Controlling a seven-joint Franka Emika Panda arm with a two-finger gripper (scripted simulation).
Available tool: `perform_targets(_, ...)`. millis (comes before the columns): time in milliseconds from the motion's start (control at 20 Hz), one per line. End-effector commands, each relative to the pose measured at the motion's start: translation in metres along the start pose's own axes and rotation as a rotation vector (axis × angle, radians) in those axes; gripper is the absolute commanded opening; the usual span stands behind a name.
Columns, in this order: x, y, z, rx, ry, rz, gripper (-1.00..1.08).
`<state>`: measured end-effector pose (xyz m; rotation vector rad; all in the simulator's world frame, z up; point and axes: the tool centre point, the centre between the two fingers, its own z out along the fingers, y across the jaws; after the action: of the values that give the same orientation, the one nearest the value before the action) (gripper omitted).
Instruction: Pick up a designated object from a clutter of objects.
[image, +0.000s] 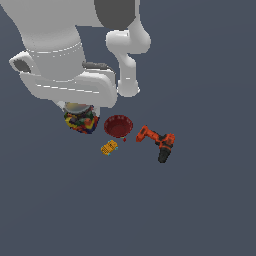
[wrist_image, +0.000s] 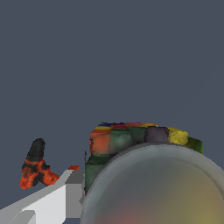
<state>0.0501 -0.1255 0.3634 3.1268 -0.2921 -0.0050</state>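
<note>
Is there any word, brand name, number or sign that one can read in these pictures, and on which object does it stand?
None can be read.
can: its wrap shows only patches of many colours, too blurred to read as text.
yellow-orange block: dark marks on its face, too small to read.
power drill: no legible label.
red bowl: plain, no marking.

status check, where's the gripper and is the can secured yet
Gripper down over the can, jaws partly in view, grip unconfirmed. Red bowl close beside it; yellow block and drill apart.
</note>
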Motion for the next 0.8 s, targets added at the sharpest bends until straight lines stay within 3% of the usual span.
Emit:
perform_targets(0, 0.007, -0.003, -0.017, 0.001, 0.003, 0.000, -1.00)
perform_targets(750, 0.028, -0.011, -0.057, 0.001, 0.003, -0.001, -1.00)
